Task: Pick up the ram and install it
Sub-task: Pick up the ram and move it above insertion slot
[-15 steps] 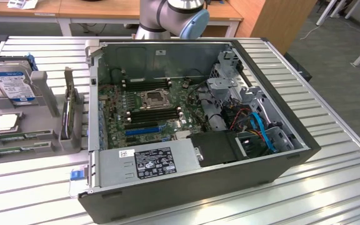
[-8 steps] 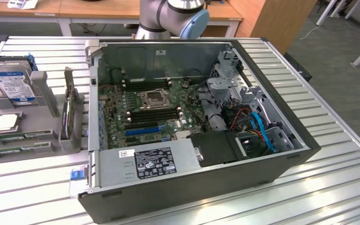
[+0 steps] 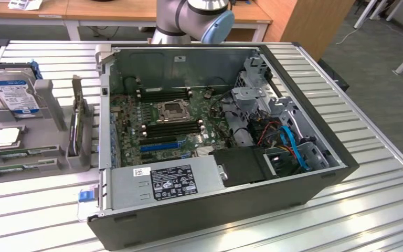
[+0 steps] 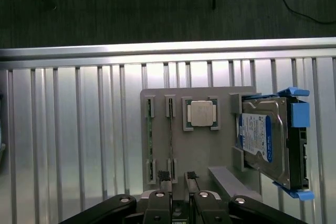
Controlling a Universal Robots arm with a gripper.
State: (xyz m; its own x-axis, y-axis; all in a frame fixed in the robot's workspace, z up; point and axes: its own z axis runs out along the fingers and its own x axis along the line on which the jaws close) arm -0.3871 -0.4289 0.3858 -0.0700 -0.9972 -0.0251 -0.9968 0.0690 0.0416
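Wrist view: the gripper (image 4: 177, 176) hangs over one end of the holder (image 4: 220, 150), its fingers (image 4: 164, 176) parted a little and holding nothing. The ram (image 4: 170, 135) stands on edge in its groove, running away from the gap between the fingers and nearer one finger than the other. A second stick (image 4: 148, 135) stands just beside it, and the CPU (image 4: 201, 113) lies on its other side. In the exterior view the holder sits on the bench (image 3: 40, 210) at the left of the frame, the ram just below the CPU.

As I judge it, the gap is narrow and off-centre. A finger could land on the ram's top edge or on the groove's clip, or nudge the second stick. A grip taken at one end might also let the thin board tilt.
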